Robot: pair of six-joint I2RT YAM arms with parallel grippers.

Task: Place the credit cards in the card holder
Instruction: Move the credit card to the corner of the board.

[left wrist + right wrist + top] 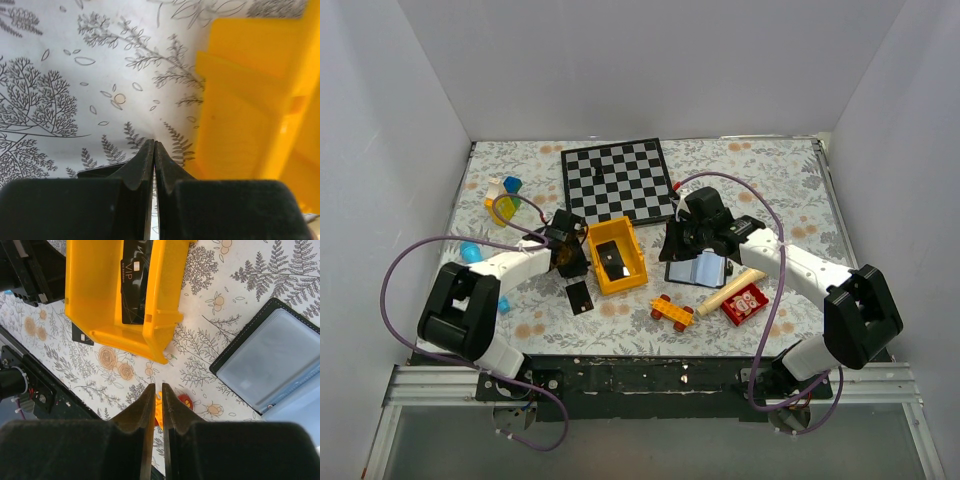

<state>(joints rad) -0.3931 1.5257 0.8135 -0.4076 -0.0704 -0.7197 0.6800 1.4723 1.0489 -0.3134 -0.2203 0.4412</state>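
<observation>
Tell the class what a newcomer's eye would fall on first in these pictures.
The bright yellow bin at the table's middle, with a black credit card lying in it, catches the eye first. Behind it lies a black-and-white chessboard, and to its right the card holder lies open, blue-grey inside.

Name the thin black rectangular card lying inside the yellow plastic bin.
The black card printed VIP; the other black card lies on the floral tablecloth outside the yellow bin.

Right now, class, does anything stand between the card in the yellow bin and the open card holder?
Yes. The card lies inside the yellow bin, whose side wall rises between it and the card holder. Past the wall, my right gripper hangs over the tablecloth.
</observation>
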